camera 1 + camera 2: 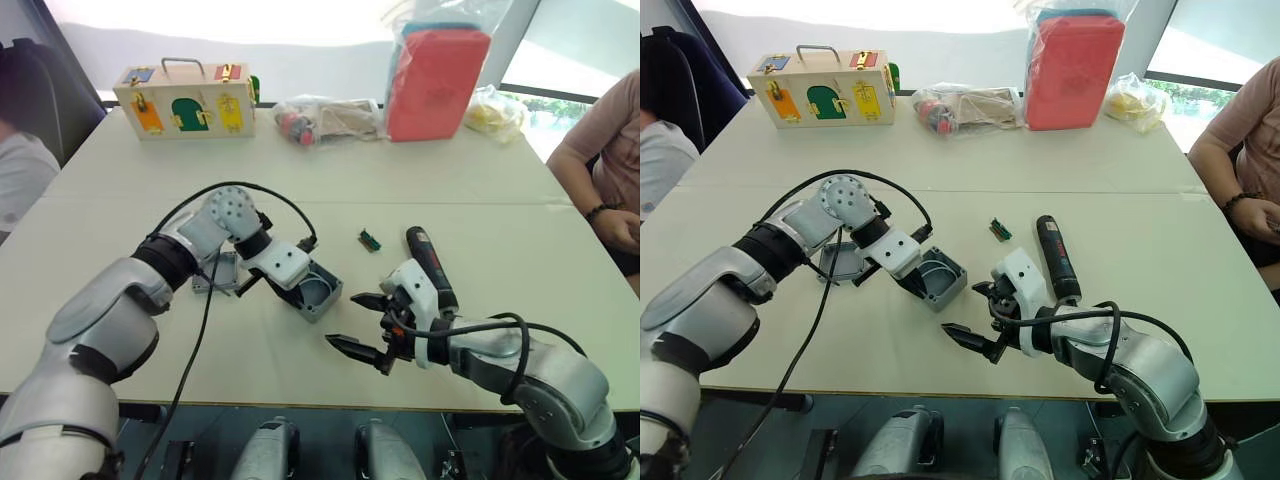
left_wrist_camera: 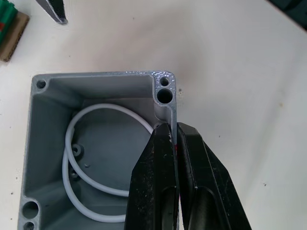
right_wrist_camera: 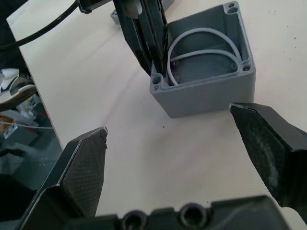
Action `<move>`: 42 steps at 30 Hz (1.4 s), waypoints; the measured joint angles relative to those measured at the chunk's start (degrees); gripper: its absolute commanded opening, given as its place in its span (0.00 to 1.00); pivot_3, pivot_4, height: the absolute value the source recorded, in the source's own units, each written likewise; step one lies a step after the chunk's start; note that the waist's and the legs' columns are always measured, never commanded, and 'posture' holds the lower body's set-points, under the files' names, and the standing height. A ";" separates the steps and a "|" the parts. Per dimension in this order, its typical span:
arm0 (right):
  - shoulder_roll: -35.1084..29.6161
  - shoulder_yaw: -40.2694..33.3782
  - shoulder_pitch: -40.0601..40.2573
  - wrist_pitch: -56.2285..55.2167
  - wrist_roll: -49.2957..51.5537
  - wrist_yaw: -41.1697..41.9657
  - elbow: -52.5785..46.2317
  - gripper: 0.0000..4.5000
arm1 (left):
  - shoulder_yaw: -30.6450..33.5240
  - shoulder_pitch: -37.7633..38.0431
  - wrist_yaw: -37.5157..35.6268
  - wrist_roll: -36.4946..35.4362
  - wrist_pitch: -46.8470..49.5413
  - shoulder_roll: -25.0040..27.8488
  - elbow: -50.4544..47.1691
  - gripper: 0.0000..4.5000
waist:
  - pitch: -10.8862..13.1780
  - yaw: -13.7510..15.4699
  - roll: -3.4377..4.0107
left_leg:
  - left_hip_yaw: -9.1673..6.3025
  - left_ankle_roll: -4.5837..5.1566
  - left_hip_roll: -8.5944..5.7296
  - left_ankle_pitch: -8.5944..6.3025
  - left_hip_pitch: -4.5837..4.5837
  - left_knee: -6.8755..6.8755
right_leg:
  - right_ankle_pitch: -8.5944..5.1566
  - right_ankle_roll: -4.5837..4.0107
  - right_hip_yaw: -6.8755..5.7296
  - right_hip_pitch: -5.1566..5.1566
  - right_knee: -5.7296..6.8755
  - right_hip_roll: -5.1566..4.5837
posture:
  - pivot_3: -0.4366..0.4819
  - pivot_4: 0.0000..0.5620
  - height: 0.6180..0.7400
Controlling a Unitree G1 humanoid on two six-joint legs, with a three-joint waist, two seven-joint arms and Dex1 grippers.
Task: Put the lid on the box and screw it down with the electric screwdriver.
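Pinching one wall of the box, the left gripper tilts it. The right gripper hangs wide open; the thin-wall pinch could slip, dropping the box.

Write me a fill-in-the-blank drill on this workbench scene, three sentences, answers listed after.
1. The left gripper is shut on one ____ of the box.
2. Inside the box lies a coiled ____ wire.
3. The right gripper hangs ____ near the box, with the electric screwdriver lying on the table beside it.

Missing words: wall; white; open
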 measured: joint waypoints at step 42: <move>-1.23 14.08 -24.32 -19.36 -12.47 21.65 14.28 1.00 | 71.64 28.06 84.32 -6.73 119.97 0.41 -46.67 0.51 | 0.06 -0.69 -0.47 | -0.27 -0.71 -0.21 0.37 0.05 -0.02 | -0.24 0.35 0.20 -0.30 0.80 -0.31 | 0.48 0.27 0.98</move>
